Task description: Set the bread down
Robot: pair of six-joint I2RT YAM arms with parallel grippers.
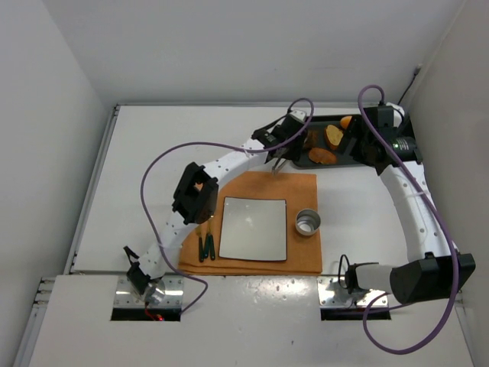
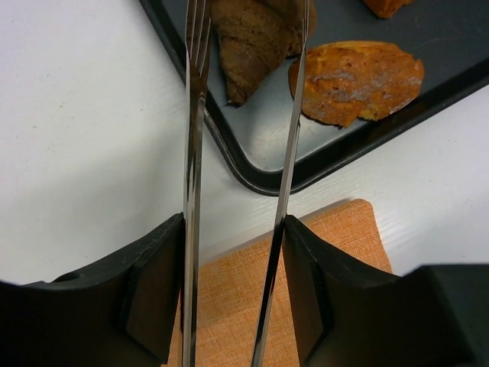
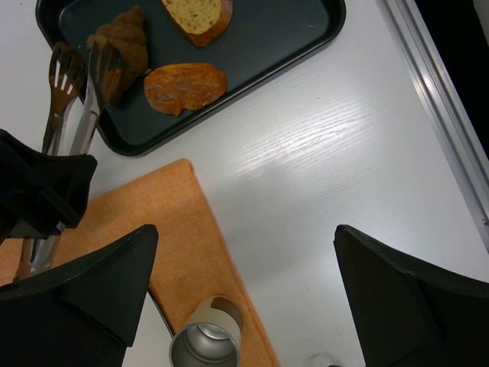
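1. So far nothing has been placed: the small dark-brown ridged croissant (image 3: 122, 42) lies at one end of the dark rectangular baking tray (image 3: 290, 38), beside a flat orange-tan bread slice (image 3: 186, 86).
2. The left gripper (image 2: 233, 229) is pinched on a pair of slim metal tongs (image 2: 191, 153), whose blades stand apart and straddle the croissant. I cannot tell whether they touch it.
3. The right gripper (image 3: 244, 237) hangs above the table edge of the tray, fingers spread wide and holding nothing.
4. What is left, as I judge it, is squeezing the tongs on the croissant, lifting it and carrying it over, probably to the bare square silver plate (image 1: 253, 228) on the orange woven mat (image 1: 302, 187).
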